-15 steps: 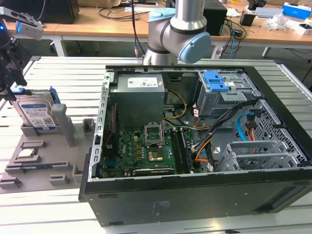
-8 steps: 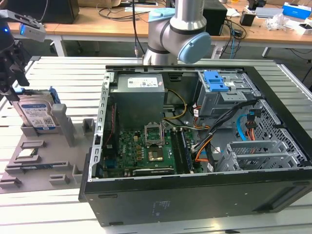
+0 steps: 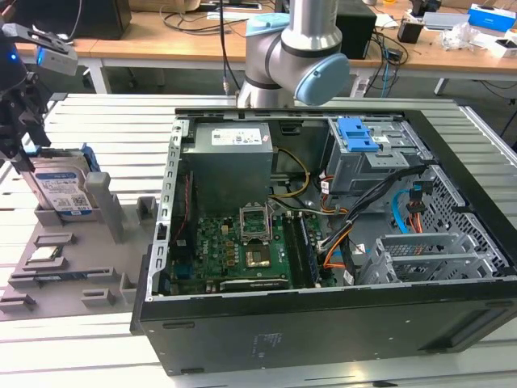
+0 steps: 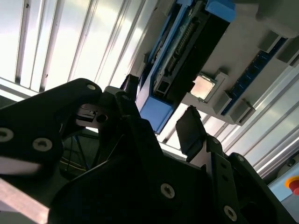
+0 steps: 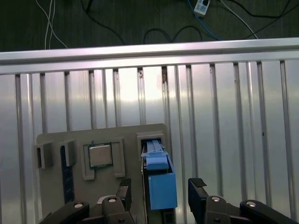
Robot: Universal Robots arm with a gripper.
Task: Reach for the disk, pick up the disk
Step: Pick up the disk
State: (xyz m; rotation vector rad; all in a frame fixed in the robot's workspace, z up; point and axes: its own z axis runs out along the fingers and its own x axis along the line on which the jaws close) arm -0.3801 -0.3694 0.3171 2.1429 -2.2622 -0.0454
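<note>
End effector wide open, straddling the upright disk

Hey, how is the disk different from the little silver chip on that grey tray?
The disk stands upright on its edge in a slot; the chip lies flat in a square recess. The disk is much larger and rectangular, with blue side rails and a label; the chip is small, square and plain silver. Both sit in the same grey tray.
</note>
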